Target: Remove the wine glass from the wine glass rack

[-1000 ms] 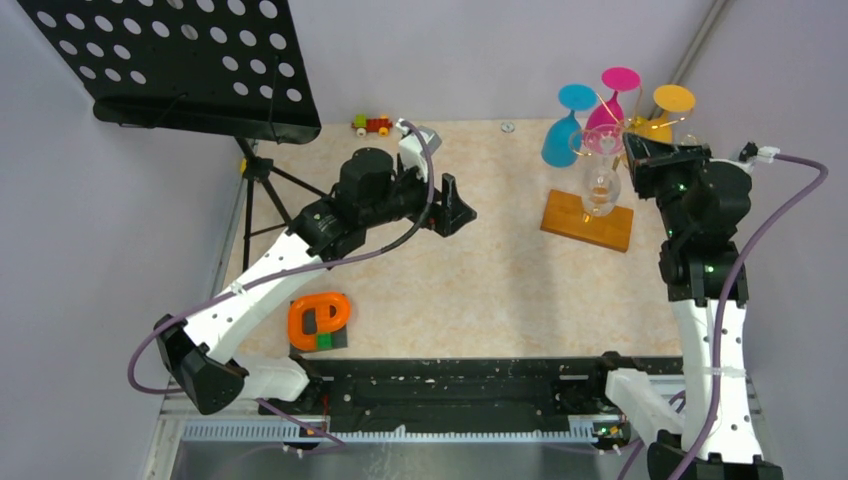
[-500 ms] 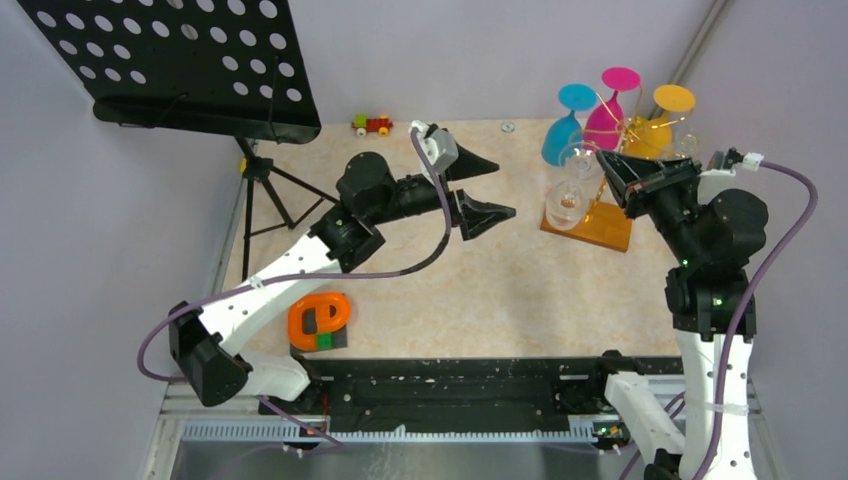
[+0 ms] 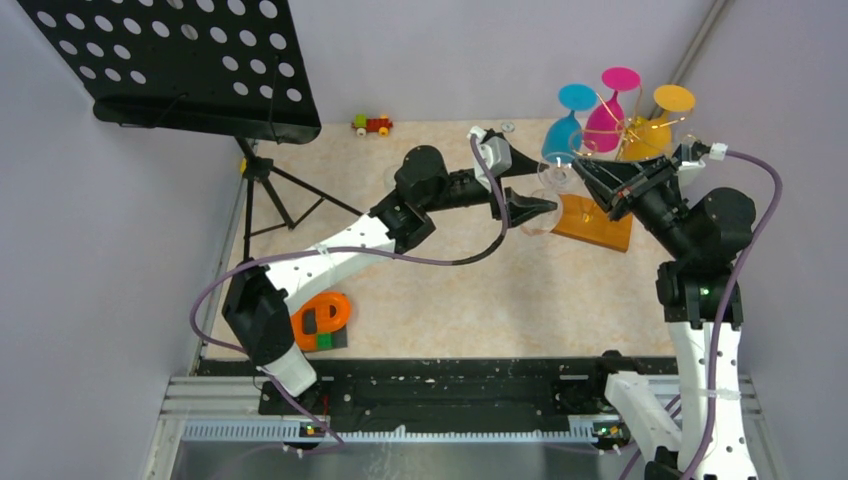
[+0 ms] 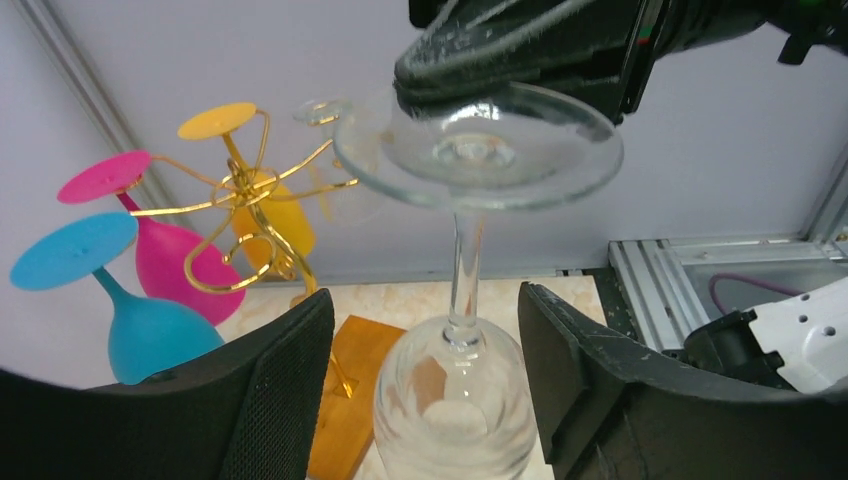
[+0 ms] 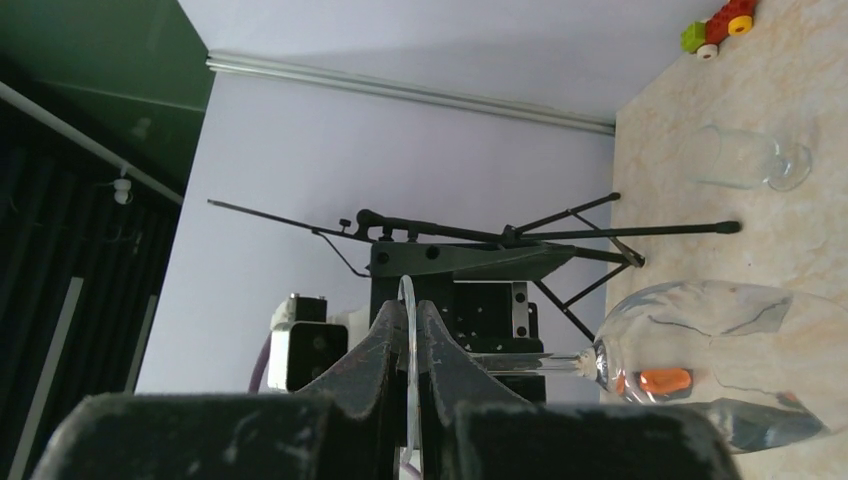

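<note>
A clear wine glass point(image 4: 455, 400) hangs upside down. My right gripper point(image 5: 410, 335) is shut on the rim of its foot point(image 4: 480, 150), to the left of the wine glass rack point(image 3: 625, 135). The rack is gold wire arms point(image 4: 245, 190) on an orange-brown wooden base point(image 3: 590, 222). Blue point(image 3: 560, 135), pink point(image 3: 605, 110) and yellow point(image 3: 655, 125) glasses hang on it. My left gripper point(image 4: 425, 390) is open, one finger on each side of the clear glass's bowl, not touching it. In the top view my left gripper point(image 3: 535, 190) and right gripper point(image 3: 592, 182) meet at the glass point(image 3: 543, 215).
A black music stand point(image 3: 180, 60) on a tripod point(image 3: 270, 190) fills the far left. A toy train point(image 3: 372, 124) sits at the back edge. Another clear glass point(image 5: 745, 160) stands upright near it. An orange object point(image 3: 320, 320) lies at the near left.
My right gripper has drawn the clear glass leftward off the rack. My left arm has swung right and begun to close its fingers around the glass's bowl.
</note>
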Controlling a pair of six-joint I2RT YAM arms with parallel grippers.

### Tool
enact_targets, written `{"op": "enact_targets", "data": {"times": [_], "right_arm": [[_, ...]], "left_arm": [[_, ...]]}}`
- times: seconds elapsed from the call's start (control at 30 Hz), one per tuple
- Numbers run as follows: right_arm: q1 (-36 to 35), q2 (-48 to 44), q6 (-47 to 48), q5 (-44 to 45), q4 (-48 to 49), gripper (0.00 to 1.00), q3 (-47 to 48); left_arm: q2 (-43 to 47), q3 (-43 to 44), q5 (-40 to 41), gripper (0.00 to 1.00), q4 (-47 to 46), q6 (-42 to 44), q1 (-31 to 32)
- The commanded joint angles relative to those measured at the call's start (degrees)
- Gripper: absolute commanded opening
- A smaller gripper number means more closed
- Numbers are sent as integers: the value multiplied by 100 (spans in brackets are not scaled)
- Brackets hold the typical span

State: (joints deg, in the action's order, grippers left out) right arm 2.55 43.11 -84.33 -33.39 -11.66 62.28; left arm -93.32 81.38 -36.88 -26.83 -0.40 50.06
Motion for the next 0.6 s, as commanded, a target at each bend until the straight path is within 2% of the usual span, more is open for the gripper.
{"op": "enact_targets", "data": {"times": [0.0, 0.1, 0.33, 0.43, 0.5, 0.57], "right_arm": [[27, -111, -197, -328, 661, 0, -23], [27, -110, -221, -344, 726, 0, -116], [27, -58, -356, -417, 977, 0, -268], [28, -61, -470, -418, 1110, 0, -327], [27, -60, -537, -397, 1311, 0, -392], [27, -34, -527, -405, 1346, 0, -399]], "left_arm": [[-33, 446, -113, 68, -634, -450, 53], [-116, 506, 80, 60, -635, -689, 90], [-345, 729, -224, 44, -402, -831, 152], [-438, 748, -307, 33, -465, -959, 158], [-495, 747, -401, 21, -609, -1148, 159], [-520, 743, -461, 2, -744, -1329, 162]]}}
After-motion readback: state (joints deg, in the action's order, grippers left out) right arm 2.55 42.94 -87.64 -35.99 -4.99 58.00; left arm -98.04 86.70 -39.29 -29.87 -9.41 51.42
